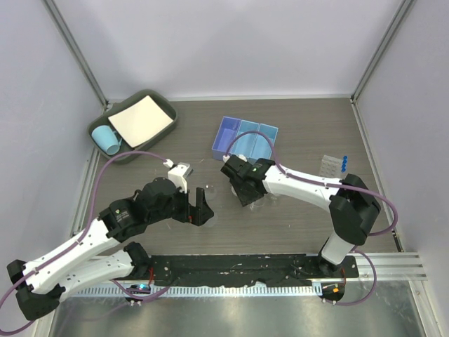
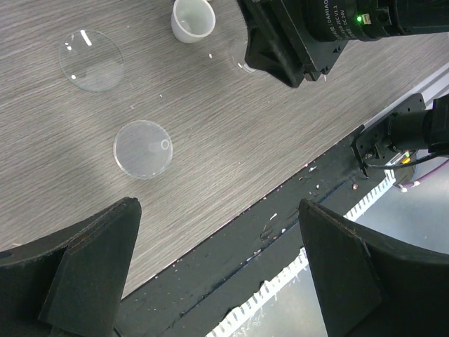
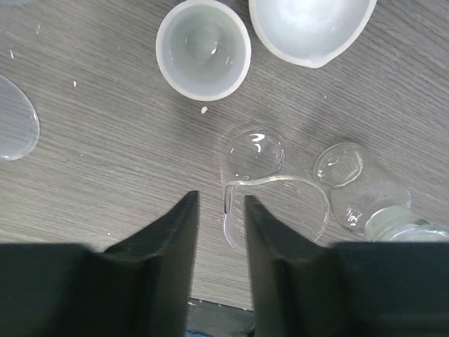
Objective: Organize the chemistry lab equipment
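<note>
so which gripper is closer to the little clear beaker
Right. The right gripper straddles the rim of the clear beaker; the left gripper hangs open, apart, to its left.

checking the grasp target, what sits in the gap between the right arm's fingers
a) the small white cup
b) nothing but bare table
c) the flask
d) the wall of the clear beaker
d: in the right wrist view the near wall of the clear beaker runs into the gap between the right fingers, while the white cup and the flask lie apart from them.
</note>
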Controlling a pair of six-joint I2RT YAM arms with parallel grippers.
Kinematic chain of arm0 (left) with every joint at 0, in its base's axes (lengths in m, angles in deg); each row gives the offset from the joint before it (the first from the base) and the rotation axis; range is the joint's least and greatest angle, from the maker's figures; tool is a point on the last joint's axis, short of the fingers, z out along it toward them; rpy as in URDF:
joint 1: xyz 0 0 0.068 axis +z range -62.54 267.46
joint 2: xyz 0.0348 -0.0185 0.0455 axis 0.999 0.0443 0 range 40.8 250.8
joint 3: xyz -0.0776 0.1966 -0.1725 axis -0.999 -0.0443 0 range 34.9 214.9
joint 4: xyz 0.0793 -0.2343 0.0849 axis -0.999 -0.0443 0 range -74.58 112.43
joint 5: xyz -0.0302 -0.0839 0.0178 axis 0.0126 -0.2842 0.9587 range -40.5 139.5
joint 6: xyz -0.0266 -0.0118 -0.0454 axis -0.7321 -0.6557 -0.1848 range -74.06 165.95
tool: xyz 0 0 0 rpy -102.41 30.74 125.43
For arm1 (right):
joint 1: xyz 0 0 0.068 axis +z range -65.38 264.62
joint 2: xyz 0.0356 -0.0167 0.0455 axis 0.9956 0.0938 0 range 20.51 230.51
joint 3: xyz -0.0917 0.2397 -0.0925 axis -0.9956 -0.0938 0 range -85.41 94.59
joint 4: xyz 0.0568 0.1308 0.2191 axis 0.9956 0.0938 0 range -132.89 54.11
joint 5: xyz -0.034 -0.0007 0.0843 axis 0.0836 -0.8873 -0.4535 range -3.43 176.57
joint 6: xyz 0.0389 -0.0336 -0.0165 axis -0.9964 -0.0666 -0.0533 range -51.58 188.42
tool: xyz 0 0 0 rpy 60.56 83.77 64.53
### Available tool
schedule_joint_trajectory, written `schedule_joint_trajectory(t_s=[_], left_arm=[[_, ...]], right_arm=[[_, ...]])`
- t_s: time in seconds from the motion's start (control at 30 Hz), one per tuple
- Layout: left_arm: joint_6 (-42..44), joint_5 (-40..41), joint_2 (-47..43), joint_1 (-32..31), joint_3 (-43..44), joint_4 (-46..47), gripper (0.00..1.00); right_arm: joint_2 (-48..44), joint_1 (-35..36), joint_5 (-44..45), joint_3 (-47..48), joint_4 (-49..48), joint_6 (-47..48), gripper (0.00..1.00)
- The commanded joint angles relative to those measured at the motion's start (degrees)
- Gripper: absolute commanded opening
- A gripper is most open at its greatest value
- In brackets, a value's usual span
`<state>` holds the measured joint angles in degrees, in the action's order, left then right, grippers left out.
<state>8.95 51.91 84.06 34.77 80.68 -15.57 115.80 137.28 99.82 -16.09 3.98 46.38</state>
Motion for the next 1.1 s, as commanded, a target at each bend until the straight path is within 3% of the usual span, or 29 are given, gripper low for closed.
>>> schedule_joint_trajectory(t_s=[0.0,0.23,0.33,0.37,0.4,0.7,1.07], left_arm=[[1.1,0.1,0.0,0.4,0.1,1.2,1.00],[1.3,-0.1,0.7,0.4,0.3,1.2,1.00],[1.2,-0.1,0.5,0.3,0.2,1.1,1.00],[1.2,-0.1,0.5,0.4,0.3,1.0,1.00],[1.2,0.0,0.5,0.4,0.3,1.1,1.00],[1.0,0.1,-0.3,0.3,0.5,0.7,1.00],[0.9,0.0,-2.0,0.3,0.2,0.4,1.00]], right_arm=[[0.0,0.2,2.6,-0.2,-1.2,0.7,0.32],[0.6,0.2,2.9,-1.4,-1.3,0.9,0.24],[1.0,0.2,3.2,-1.7,-1.3,0.8,0.13],[1.0,0.2,3.3,-1.6,-1.2,0.8,0.02],[1.0,0.2,3.7,-1.6,-1.1,0.8,0.01],[0.2,1.3,4.0,6.6,4.3,1.5,0.01],[3.2,0.7,9.3,30.5,15.0,6.7,0.01]])
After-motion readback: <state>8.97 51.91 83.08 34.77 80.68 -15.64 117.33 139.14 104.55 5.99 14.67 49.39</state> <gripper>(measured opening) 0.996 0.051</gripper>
